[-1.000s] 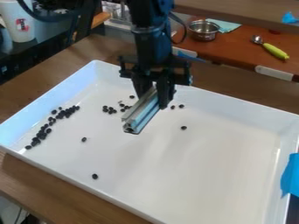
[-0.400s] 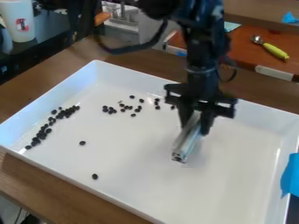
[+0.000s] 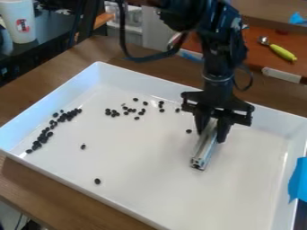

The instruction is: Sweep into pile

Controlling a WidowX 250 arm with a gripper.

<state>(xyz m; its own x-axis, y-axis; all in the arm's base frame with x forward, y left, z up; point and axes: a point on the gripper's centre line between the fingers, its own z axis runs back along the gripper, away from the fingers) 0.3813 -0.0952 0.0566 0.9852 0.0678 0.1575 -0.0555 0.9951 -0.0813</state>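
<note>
So there's a brown wood-grain table (image 3: 54,186), a reddish-brown board (image 3: 252,51) upper right, and a glossy white rectangular tray (image 3: 240,197) mid-frame. Right of centre, the black two-finger gripper (image 3: 212,134) is clamped on a tilted, grooved silvery metal bar (image 3: 204,150). Little dark roundish beans (image 3: 43,139): dense streak at left, loose ones dotted around upper centre, strays lower left.

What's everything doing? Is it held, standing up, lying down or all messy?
Gripper: closed on the bar
Metal bar: held, slanting down
Black bits: some bunched, others scattered
White tray: flat, holding the bits
White cup: standing upright
Green-handled spoon: lying down
</note>
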